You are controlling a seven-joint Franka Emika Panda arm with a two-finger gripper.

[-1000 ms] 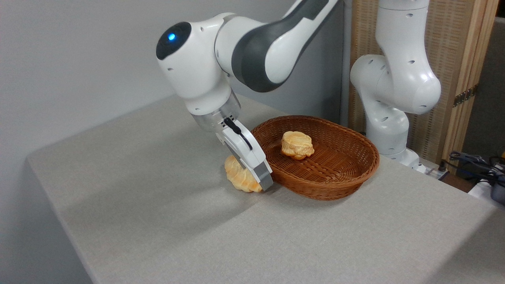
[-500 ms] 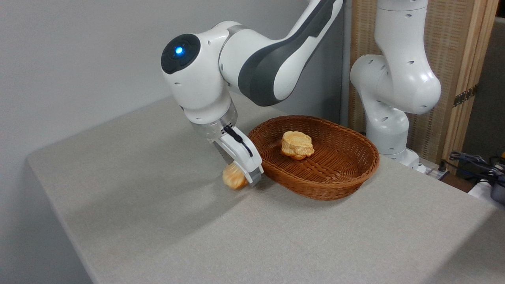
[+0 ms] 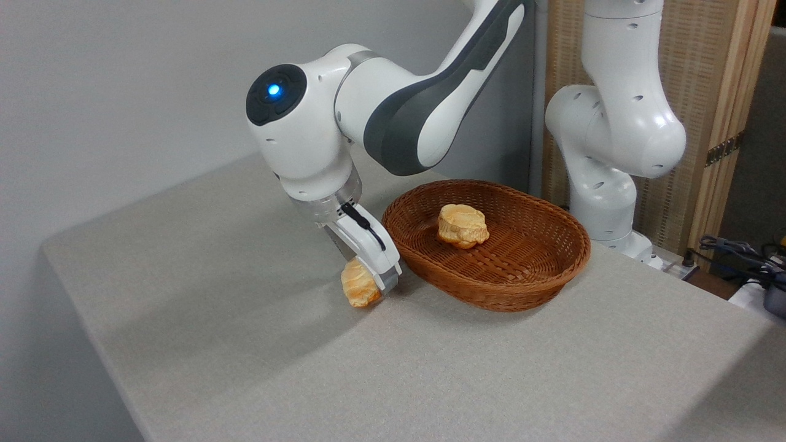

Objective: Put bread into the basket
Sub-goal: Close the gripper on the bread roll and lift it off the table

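White arm (image 3: 393, 116), grey panels, blue light

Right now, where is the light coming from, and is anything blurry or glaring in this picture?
In the one camera view, soft light seems to fall from above and right: the arm's shadow spreads leftward over the table. The bread at the gripper and the basket look reasonably sharp. Mild glare shows on the arm's white shell; a blue lamp glows there.

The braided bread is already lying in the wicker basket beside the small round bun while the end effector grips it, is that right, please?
Not quite. In the camera view the braided bread is outside the basket, just left of its rim and resting on the table. The end effector does appear to grip it. Only the small round bun lies in the basket.
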